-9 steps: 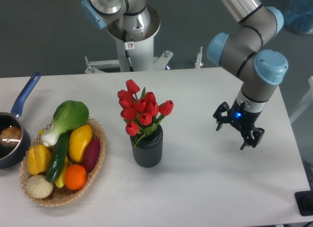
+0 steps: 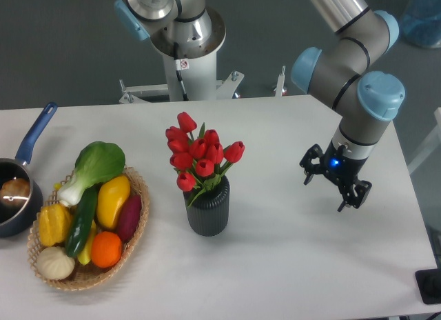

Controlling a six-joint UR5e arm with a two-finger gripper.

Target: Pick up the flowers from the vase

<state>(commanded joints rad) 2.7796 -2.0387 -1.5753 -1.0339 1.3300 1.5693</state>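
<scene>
Across the white table [image 2: 275,265], nothing among the objects has shifted since the earlier frame; the arm has stayed in place too. Near the left edge lies the wicker basket [image 2: 134,227] of produce. At the table's middle the vase [image 2: 207,211] stands upright, the flowers [image 2: 197,156] seated in its mouth. Toward the right edge hovers the gripper [image 2: 332,182], fingers spread, holding nothing.
</scene>
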